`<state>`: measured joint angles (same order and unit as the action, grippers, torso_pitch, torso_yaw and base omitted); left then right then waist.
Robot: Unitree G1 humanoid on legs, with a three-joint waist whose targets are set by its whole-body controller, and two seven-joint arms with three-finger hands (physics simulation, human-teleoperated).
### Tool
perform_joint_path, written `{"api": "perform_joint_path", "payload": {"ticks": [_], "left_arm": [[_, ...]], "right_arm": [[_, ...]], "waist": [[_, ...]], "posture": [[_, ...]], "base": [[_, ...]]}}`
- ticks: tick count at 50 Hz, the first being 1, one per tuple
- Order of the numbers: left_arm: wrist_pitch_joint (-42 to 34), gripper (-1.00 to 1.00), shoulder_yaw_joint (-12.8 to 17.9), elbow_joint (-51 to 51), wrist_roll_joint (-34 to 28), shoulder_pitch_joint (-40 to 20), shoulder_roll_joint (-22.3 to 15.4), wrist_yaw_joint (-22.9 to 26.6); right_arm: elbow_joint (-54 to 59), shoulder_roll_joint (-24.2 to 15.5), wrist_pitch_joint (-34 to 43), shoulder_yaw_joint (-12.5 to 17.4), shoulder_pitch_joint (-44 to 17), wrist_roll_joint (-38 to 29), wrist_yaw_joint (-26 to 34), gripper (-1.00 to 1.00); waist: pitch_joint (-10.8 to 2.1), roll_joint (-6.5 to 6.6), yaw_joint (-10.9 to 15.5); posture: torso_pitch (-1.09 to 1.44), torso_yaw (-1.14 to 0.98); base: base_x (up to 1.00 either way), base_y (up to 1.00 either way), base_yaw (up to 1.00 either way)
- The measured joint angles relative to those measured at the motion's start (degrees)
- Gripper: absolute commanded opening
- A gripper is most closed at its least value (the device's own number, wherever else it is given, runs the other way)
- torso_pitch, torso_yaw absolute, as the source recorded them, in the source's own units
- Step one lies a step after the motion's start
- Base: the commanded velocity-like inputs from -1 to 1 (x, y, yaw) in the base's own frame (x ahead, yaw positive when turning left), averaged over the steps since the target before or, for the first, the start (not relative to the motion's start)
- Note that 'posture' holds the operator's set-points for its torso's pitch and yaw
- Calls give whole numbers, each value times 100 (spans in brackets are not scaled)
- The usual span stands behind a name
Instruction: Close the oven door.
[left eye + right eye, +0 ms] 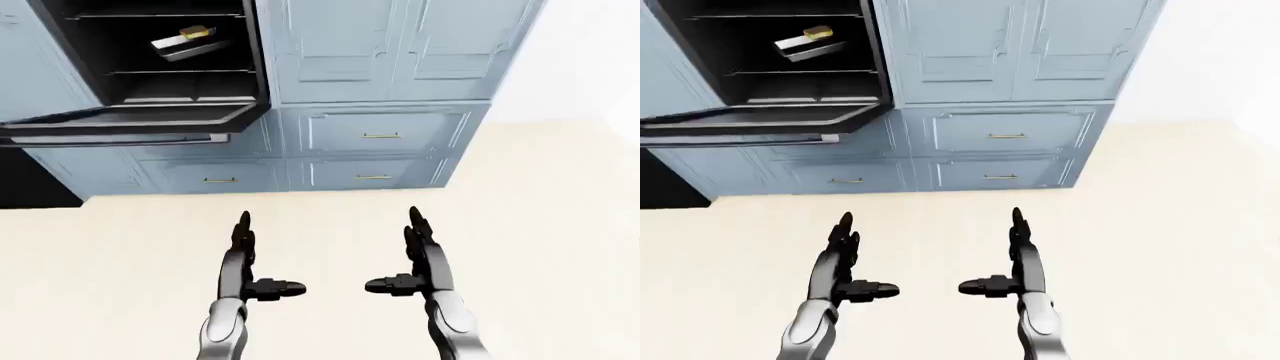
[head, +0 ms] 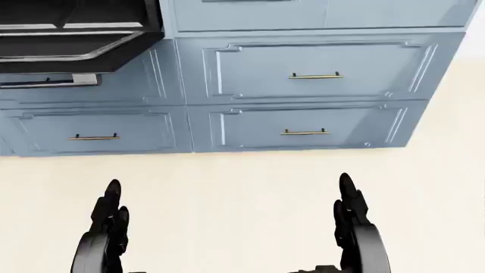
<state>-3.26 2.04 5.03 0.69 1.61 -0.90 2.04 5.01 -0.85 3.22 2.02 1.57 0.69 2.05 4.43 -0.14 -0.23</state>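
Open oven [image 1: 150,56] holds a tray [image 1: 188,46] (yellow block inside); both hands' fingers [image 1: 243,225] spread.

oven door [image 1: 120,118] cut off left; oven [image 1: 150,45] top cropped

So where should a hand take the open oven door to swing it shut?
Probably the silver handle bar along the free edge of the oven door, reached from below. The door lies flat, hinged at the oven cavity, so lifting that edge swings it shut. Both the left hand and right hand are open, well short of it.
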Motion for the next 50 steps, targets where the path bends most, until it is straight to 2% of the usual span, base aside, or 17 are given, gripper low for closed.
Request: {"api": "perform_joint_path", "payload": {"ticks": [1,3,5,8,11,14,18,20,22,24,26,30,33,36,40,44,50], "left_arm": [[46,100,17,-89,11,2,-3,-3],[328,100,57,-254,-78,-148,-42,-98],[501,100,166,-230,-106,-243,-79,-177],[448,100,324,-97,39,-229,-130,-179],[282,100,333,-13,108,-219,-204,-67],[159,100,358,44,67,-196,-319,164],[387,100,745,481,38,-256,-532,416],[616,100,984,896,202,-293,-560,495],[733,100,1079,1212,453,-292,-571,595],[923,100,1062,1627,627,-333,-594,699],[1286,100,1036,2396,755,-513,-635,816],[2360,100,1046,4878,949,-1078,-821,1015],[2949,100,968,5820,1113,-1201,-867,1062],[3665,100,813,6742,982,-1422,-920,996],[3995,100,839,7030,1048,-1458,-920,975],[4176,100,875,7126,1054,-1501,-929,851],[4209,100,889,7171,1158,-1490,-843,1014]], "right_arm": [[-80,-8,-10,-4,-9,11,11,100],[-280,-24,-139,31,-133,34,19,100],[-267,7,-255,36,-158,76,22,100],[-177,-11,-215,66,-87,165,33,100],[-102,-89,-187,136,-111,187,48,100],[-6,-232,-243,363,-181,223,139,100],[397,-372,-550,707,-310,256,163,100],[743,-424,-767,859,-402,359,109,100],[1160,-509,-1037,890,-429,387,97,100],[1635,-567,-1310,870,-462,332,107,100],[2226,-588,-1440,945,-566,559,290,100],[4713,-821,-2577,1031,-1069,816,583,100],[5836,-855,-3230,958,-1156,954,678,100],[6566,-850,-3687,863,-1329,1035,796,100],[7016,-855,-4048,867,-1418,1133,947,100],[7033,-867,-4083,818,-1403,1173,936,100],[7010,-853,-4052,792,-1388,1154,1034,100]], "waist": [[-57,-23,-9],[-339,-25,35],[-229,-62,37],[-320,-34,41],[-315,-4,50],[-332,2,51],[-381,-8,26],[-403,-5,29],[-415,-9,43],[-408,-11,47],[-404,-11,49],[-393,-17,25],[-322,-24,6],[-298,-16,-13],[-328,-16,-14],[-346,-14,-10],[-327,-17,-10]], "posture": [[0,0],[0,0],[0,0],[0,0],[0,0],[0,0],[0,0],[0,0],[0,0],[0,0],[0,0],[0,0],[0,0],[0,0],[0,0],[0,0],[0,0]], "base": [[0,0,0],[0,0,0],[0,0,0],[0,0,0],[0,0,0],[0,0,0],[0,0,0],[0,0,0],[0,0,0],[0,0,0],[0,0,0],[0,0,0],[0,0,0],[0,0,0],[0,0,0],[0,0,0],[1,0,0]]}}
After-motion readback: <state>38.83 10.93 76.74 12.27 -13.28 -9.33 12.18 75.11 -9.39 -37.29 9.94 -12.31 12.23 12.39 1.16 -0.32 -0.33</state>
